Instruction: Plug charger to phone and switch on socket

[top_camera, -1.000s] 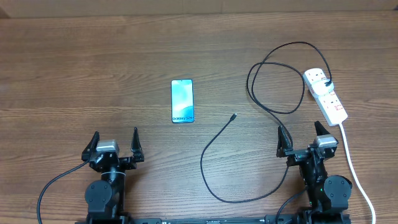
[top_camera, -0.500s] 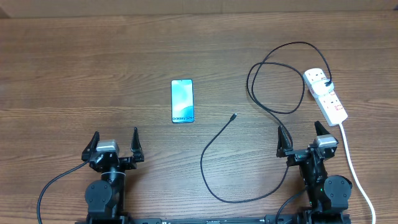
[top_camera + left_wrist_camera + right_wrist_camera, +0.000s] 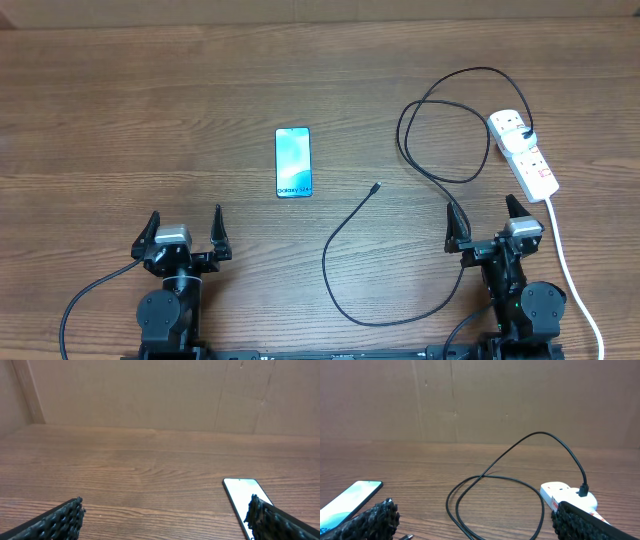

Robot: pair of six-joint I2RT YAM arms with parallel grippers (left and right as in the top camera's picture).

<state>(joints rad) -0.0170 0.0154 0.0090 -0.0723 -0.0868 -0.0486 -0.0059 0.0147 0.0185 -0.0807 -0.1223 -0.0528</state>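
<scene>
On a brown wood-grain table, seen from overhead, two robot arms wait at the near edge. The left gripper and right gripper both have their fingers spread wide and hold nothing.

A smartphone with a lit light-blue screen lies flat, ahead of the left gripper and a little to its right. Its long axis points straight away from the robot. The line of small text is at its near end.

The black charger cable is plugged into the far end of a white power strip at the far right. It loops widely across the table, passes by the right gripper, curves back near the table's front edge, and ends between the arms. Its connector tip lies to the right of the phone's near end and apart from it. The last stretch runs diagonally, so the tip aims away from the phone, toward the far right.

The tip lies ahead and left of the right gripper, closer to it than to the left gripper. The phone is closer to the left arm. The power strip sits just ahead and right of the right gripper, its thick white cord trailing back toward the robot.

By these positions, the right arm looks best placed to pick up the tip, which would then need turning toward the phone.
</scene>
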